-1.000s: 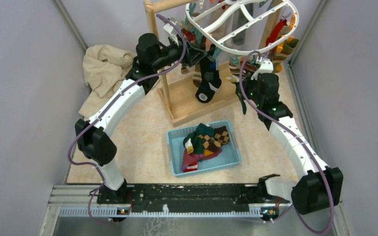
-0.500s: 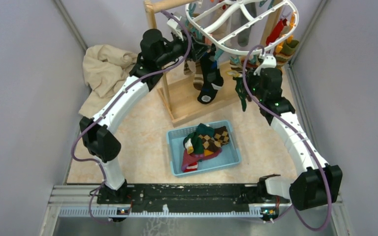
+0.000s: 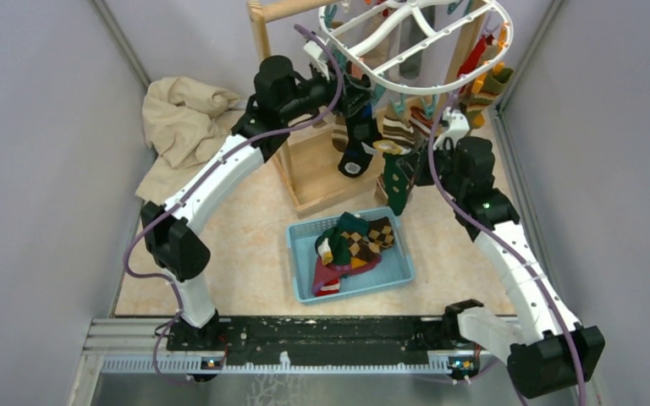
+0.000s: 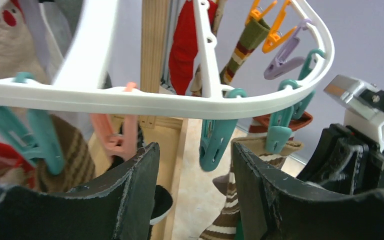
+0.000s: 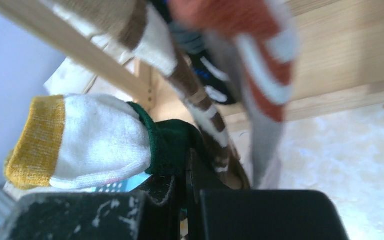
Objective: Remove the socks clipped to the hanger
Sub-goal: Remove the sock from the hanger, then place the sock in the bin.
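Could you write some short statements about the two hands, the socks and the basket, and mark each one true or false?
1. The right hand is shut on a green sock. True.
2. The left hand grips a red sock. False: it is open and empty, facing a teal clip.
3. The blue basket is empty. False: several socks lie in it.
4. A striped sock hangs clipped to the white hanger. True.
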`<action>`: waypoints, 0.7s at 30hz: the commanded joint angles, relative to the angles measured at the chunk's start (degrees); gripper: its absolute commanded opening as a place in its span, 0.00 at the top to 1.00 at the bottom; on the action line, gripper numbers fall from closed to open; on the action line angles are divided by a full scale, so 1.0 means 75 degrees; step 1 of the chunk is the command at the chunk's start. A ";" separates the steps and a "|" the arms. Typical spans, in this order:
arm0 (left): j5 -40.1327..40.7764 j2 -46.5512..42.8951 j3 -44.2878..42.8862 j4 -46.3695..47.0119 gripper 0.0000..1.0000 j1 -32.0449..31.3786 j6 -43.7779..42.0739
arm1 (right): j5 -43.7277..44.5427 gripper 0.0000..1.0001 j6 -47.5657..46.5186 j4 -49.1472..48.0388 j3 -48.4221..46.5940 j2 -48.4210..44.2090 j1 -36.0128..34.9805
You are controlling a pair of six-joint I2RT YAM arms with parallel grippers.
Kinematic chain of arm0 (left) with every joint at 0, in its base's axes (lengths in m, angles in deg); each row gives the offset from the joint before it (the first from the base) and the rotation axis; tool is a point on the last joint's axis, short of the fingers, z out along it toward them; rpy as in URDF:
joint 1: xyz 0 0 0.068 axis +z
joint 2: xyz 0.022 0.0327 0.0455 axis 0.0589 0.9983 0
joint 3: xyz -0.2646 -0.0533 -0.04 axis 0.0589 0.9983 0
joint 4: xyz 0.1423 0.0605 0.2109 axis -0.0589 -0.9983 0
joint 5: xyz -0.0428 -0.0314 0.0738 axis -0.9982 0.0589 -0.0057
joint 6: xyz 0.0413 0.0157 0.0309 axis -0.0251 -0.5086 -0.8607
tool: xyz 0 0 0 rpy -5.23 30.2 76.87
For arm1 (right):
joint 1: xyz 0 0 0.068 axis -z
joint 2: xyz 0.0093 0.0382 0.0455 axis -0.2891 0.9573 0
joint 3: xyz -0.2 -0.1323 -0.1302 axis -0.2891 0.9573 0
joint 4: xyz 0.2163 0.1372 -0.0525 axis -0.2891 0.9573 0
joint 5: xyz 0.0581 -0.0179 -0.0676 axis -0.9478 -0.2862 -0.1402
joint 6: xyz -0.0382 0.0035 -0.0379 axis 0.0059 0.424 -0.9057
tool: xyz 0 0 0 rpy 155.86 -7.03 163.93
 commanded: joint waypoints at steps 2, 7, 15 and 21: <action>-0.0029 -0.0094 -0.0156 -0.0211 0.38 -0.0275 -0.0169 | -0.0566 1.00 0.0125 0.0821 -0.0177 -0.0417 -0.0850; 0.0069 -0.0226 -0.0048 -0.0389 0.38 -0.0415 -0.0270 | -0.0641 1.00 0.0329 0.1166 0.0444 -0.0918 -0.1692; 0.0427 -0.0762 0.0595 -0.0389 0.38 -0.0468 -0.0342 | -0.0756 1.00 0.0554 0.1263 0.1215 -0.1350 -0.2232; 0.0680 -0.1185 0.1055 -0.0565 0.38 -0.0477 -0.0339 | -0.0573 1.00 0.0549 0.1019 0.1687 -0.0804 -0.2649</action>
